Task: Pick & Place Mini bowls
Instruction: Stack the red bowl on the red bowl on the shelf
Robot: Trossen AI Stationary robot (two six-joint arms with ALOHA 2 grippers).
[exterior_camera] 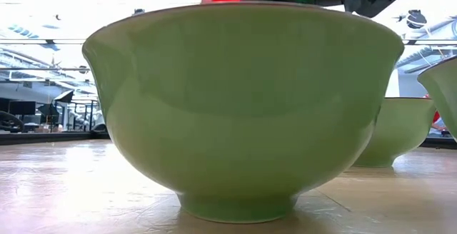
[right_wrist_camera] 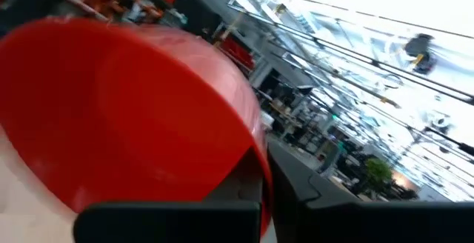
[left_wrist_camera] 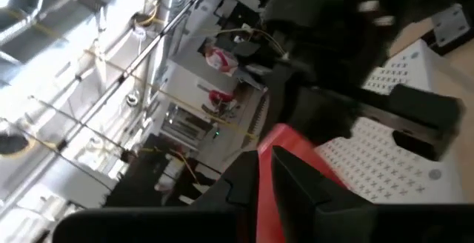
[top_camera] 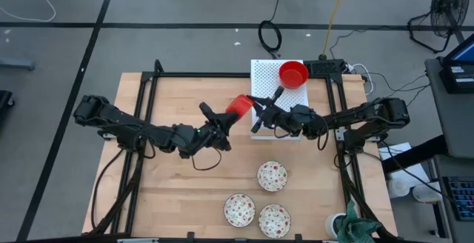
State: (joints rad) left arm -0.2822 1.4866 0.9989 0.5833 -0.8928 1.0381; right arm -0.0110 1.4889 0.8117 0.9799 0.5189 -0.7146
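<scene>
Handoff in mid-air over the table [top_camera: 178, 206]: one red bowl [top_camera: 238, 107] sits between the left gripper [top_camera: 222, 127] and the right gripper [top_camera: 261, 110], just off the white perforated board [top_camera: 261, 76]. Right jaws are clamped shut on its rim. Left jaws look barely parted at the rim; can't tell if they're gripping. Progress, judging by layout: one red bowl [top_camera: 293, 73] placed on the board, one in transit, three white floral bowls [top_camera: 272, 175] grouped on the table near the front edge, untouched. Third red bowl not visible. Low view is blocked by a floral bowl's green-looking outside. No readable brands or labels.
</scene>
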